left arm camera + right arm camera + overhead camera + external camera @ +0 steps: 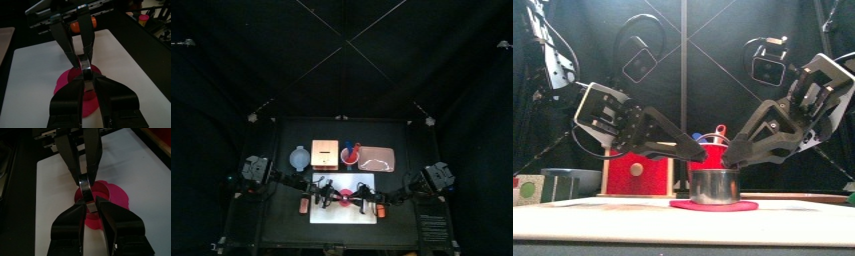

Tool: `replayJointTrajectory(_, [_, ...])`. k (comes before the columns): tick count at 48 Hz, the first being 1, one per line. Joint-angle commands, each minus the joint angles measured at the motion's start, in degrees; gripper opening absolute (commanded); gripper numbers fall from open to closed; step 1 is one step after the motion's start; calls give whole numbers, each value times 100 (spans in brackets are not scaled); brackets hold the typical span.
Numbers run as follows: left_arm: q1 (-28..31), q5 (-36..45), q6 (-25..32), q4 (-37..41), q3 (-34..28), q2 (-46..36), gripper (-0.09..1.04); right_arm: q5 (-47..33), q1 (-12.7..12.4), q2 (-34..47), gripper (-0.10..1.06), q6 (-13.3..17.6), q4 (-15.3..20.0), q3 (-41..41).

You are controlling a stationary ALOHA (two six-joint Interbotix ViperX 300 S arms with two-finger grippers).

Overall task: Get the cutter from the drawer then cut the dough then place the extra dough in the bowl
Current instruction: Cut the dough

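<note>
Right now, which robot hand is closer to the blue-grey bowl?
Left. The left gripper grips the cutter on the side toward the blue-grey bowl; the right gripper grips its far side.

- The booth is dim: black curtains swallow the light, and the far half of the top view is almost wholly dark.
- Light falls from above onto the white cutting board (342,215), the brightest patch on the table.
- In the front view the board's near surface glows pale, and the cutter (715,186) carries soft glints on its metal wall.
- In both wrist views a bright streak of glare runs along the cutter's handle, while the board reads dull grey.
</note>
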Motion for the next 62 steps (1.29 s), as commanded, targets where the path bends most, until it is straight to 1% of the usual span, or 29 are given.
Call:
replayJointTrajectory(1, [35,70,18,-70,-44,-79,59,-35,-26,-158,54,35,-114,0])
replayJointTrajectory(10, [-9,88,9,-132,-62,-79,58,-9,-35,-158,53,35,-202,44])
replayJointTrajectory(27, [-97,308,-9,-360,35,-70,57,53,-44,-141,53,35,-229,105])
replayJointTrajectory(40, [-97,343,-18,-475,62,53,57,264,-44,-62,52,44,-229,44])
replayJointTrajectory(62, [-255,396,-26,-686,62,229,53,457,-35,123,52,79,-167,44])
